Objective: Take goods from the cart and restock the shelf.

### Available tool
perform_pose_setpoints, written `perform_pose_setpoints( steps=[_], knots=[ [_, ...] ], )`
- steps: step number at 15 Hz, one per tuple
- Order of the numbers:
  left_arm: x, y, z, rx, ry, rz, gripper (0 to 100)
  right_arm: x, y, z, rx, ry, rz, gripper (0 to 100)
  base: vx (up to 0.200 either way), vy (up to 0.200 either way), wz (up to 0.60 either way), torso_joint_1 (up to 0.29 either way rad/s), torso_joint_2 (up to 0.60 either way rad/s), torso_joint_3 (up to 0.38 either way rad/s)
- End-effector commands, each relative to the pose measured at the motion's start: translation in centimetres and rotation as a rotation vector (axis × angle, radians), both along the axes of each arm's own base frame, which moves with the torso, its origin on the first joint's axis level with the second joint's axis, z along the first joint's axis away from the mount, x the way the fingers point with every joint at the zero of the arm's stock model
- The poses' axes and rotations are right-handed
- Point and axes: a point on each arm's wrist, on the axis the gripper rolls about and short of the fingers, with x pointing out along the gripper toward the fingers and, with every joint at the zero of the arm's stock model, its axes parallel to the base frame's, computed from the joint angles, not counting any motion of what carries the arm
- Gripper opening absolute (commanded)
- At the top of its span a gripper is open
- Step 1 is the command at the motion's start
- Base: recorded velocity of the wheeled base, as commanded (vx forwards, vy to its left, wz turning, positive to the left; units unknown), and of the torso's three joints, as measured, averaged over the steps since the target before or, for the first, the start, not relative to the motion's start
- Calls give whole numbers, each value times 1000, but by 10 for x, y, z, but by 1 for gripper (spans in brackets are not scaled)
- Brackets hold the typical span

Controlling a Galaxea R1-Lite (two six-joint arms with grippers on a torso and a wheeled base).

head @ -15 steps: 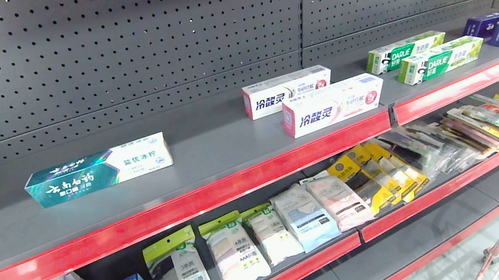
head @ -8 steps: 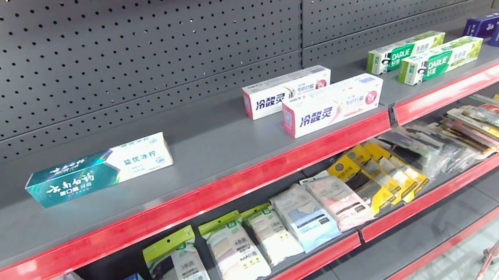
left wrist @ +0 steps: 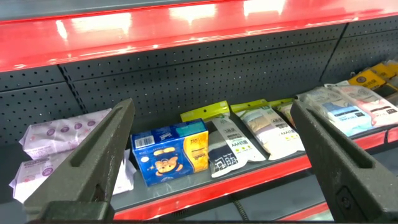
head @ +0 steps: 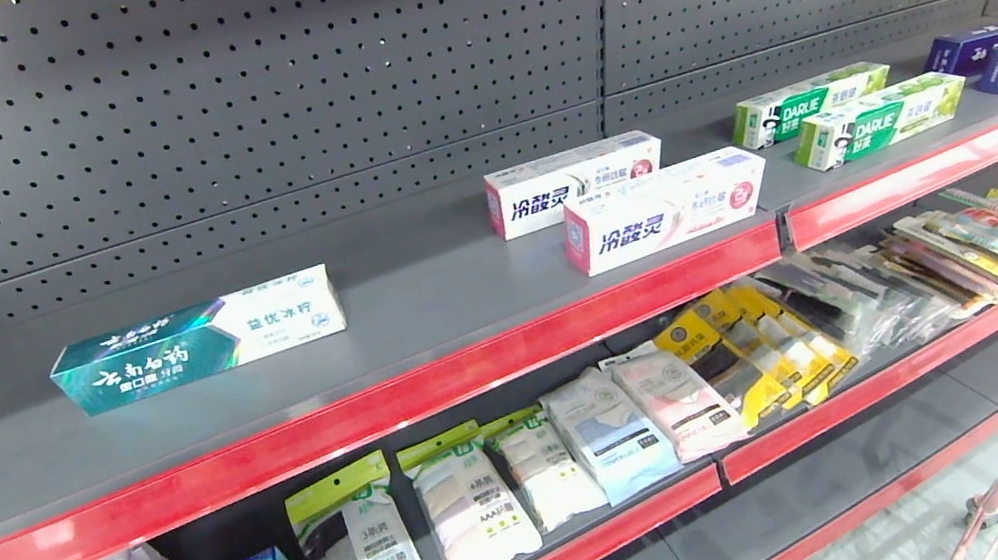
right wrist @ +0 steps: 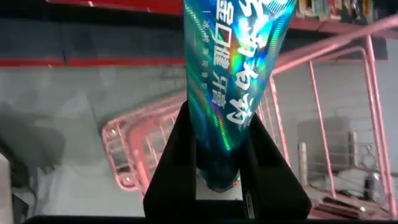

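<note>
The right jaws are clamped on the near end of a long teal holographic toothpaste box (right wrist: 233, 81), gripping it from both sides. The rest of the box sticks out past their tips above the pink wire cart (right wrist: 134, 146). A matching teal-and-white toothpaste box (head: 195, 341) lies on the grey top shelf (head: 424, 318). The left jaws stand wide apart, holding nothing, facing a blue-and-yellow carton (left wrist: 171, 152) on the lower shelf (left wrist: 273, 169).

Chinese lettering, large: teal toothpaste box (head: 195, 341) on the top shelf (head: 419, 283), white-pink boxes (head: 665, 212), holographic teal box (right wrist: 233, 68). Latin capitals: green boxes (head: 877, 117). Barcode: blue carton (left wrist: 171, 152).
</note>
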Motion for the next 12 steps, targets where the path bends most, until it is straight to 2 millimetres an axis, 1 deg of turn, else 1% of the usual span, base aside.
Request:
perform_pose_setpoints(
  steps=[1, 3, 6, 8, 9, 11, 12],
  knots=[
    [0, 0, 0, 0, 1, 0, 100, 5, 21, 8, 58, -82, 80, 0, 0, 0, 0, 0, 0, 0],
    [0, 0, 0, 0, 1, 0, 100, 3, 34, 12, 143, -122, 100, 0, 0, 0, 0, 0, 0, 0],
    [0, 0, 0, 0, 1, 0, 100, -4, 42, 13, 230, -154, 87, 0, 0, 0, 0, 0, 0, 0],
    [0, 0, 0, 0, 1, 0, 100, -8, 43, 14, 219, -179, 17, 0, 0, 0, 0, 0, 0, 0],
    [0, 0, 0, 0, 1, 0, 100, -10, 48, 17, 246, -204, -23, 0, 0, 0, 0, 0, 0, 0],
    [0, 0, 0, 0, 1, 0, 100, -15, 56, 21, 343, -251, -51, 0, 0, 0, 0, 0, 0, 0],
    [0, 0, 0, 0, 1, 0, 100, -20, 59, 23, 364, -272, -67, 0, 0, 0, 0, 0, 0, 0]
  ],
)
